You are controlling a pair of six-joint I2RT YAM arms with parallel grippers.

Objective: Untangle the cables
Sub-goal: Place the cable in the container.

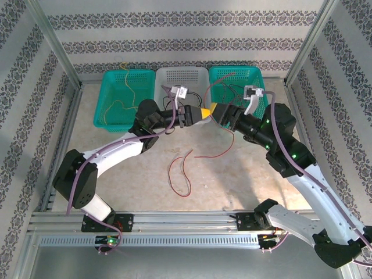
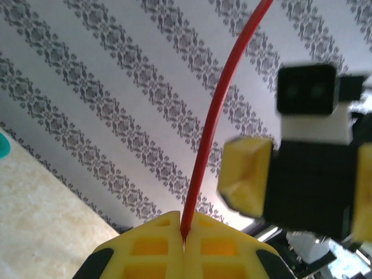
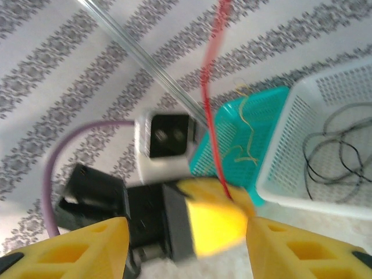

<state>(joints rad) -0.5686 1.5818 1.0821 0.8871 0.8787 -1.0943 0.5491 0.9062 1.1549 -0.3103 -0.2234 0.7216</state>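
My left claw (image 2: 185,247) pinches a red cable (image 2: 212,128), my right claw (image 3: 186,229) stands wide; red loops (image 1: 180,174) on the table (image 1: 133,189) are not yet sorted.

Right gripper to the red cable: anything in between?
Nothing visible. The thin red cable rises from the shut left gripper, directly in front of the open right gripper.
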